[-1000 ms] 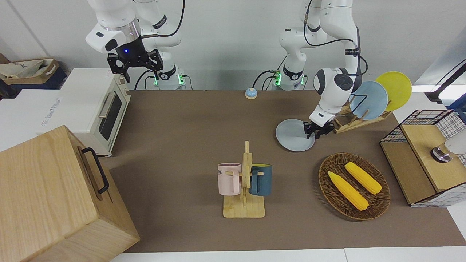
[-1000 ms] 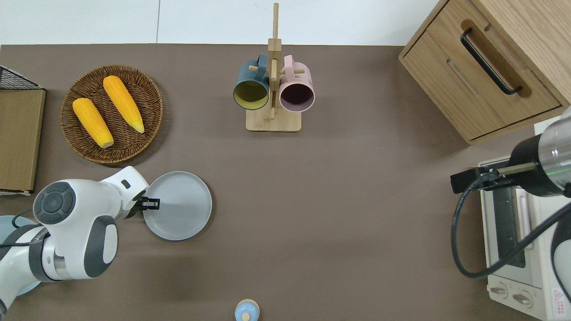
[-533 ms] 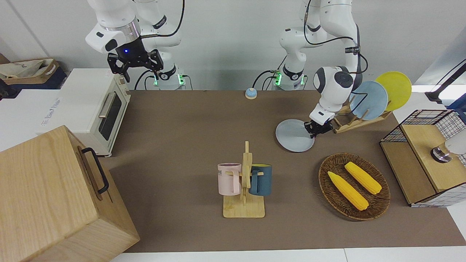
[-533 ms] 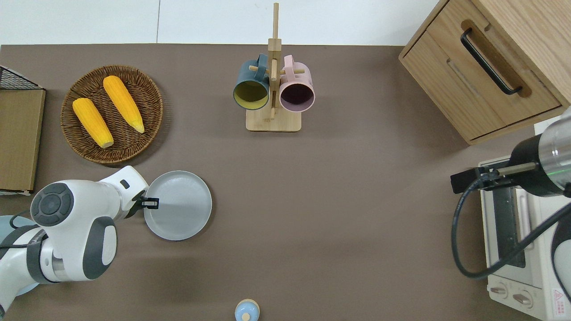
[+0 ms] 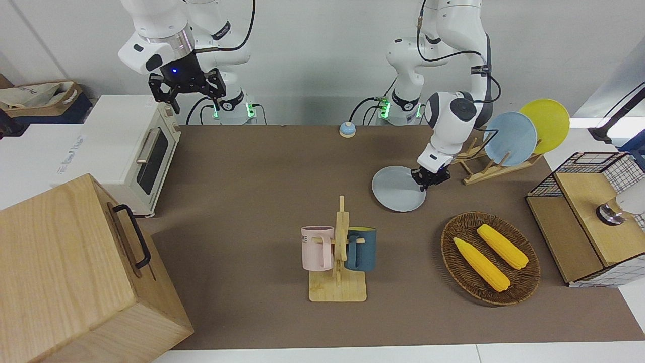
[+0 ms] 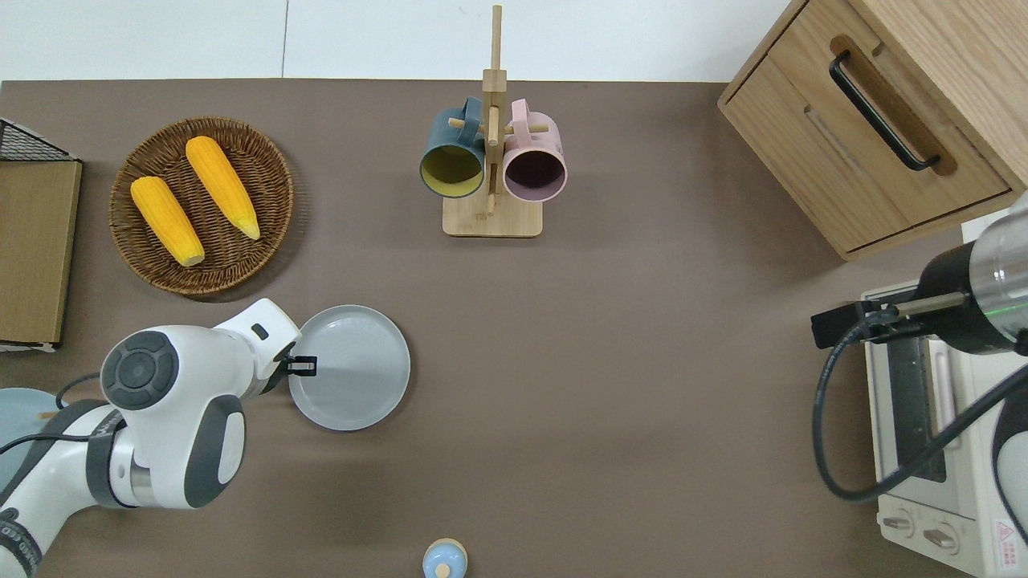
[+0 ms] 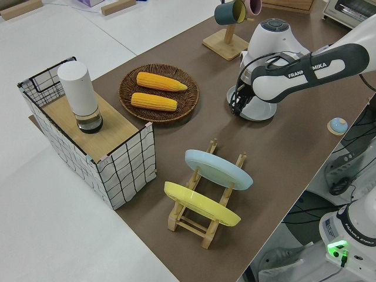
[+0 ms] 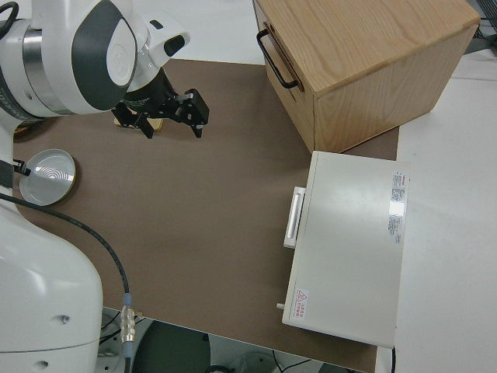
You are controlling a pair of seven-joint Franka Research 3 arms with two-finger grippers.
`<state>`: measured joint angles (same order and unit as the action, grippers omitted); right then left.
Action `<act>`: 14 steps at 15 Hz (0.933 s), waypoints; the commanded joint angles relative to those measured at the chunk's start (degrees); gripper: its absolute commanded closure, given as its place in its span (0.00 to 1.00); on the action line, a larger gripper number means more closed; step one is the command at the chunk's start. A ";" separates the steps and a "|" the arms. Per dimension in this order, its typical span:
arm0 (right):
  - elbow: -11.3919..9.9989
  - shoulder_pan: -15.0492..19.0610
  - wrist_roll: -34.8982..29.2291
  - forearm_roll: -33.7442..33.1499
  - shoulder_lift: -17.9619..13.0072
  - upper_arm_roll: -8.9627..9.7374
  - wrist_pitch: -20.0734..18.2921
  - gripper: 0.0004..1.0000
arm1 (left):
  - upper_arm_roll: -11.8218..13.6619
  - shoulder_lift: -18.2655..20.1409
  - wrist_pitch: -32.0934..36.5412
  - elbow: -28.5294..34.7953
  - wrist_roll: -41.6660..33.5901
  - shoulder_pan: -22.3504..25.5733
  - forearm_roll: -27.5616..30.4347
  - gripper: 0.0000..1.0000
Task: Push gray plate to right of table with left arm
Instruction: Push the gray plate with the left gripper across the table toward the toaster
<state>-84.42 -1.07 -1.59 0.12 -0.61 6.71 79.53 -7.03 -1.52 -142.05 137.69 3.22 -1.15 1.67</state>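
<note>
The gray plate (image 5: 398,190) lies flat on the brown table (image 6: 642,361), toward the left arm's end and nearer to the robots than the corn basket. It also shows in the overhead view (image 6: 353,371) and the left side view (image 7: 258,111). My left gripper (image 6: 303,366) is low and shut. Its tip touches the plate's rim on the side toward the left arm's end of the table (image 5: 423,184). The right arm is parked, with its gripper (image 5: 195,103) open.
A mug rack (image 6: 491,160) with two mugs stands mid-table, farther from the robots. A wicker basket (image 6: 265,168) holds two corn cobs. A plate rack (image 5: 484,171) holds a sky-blue plate and a yellow plate. A toaster oven (image 5: 136,151) and a wooden cabinet (image 6: 875,120) stand at the right arm's end.
My left gripper has moved toward the right arm's end of the table. The gray plate has slid a short way along with it. The right arm has not moved.
</note>
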 commanded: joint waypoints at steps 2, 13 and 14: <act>0.22 1.16 0.01 0.59 -0.36 0.85 -0.69 0.02 | 0.18 0.38 -0.86 1.45 8.01 -5.78 0.08 1.00; 0.22 1.16 0.01 0.59 -0.36 0.76 -0.69 0.02 | 0.09 -0.50 -0.07 1.45 39.91 -25.46 -2.46 1.00; 0.22 1.16 0.01 0.59 -0.36 0.76 -0.69 0.02 | 0.09 -0.59 0.02 1.27 43.67 -27.83 -2.47 1.00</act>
<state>-84.42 -1.07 -1.59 0.12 -0.61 6.71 79.53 -7.57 -1.66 -142.01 137.80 39.07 -24.08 0.81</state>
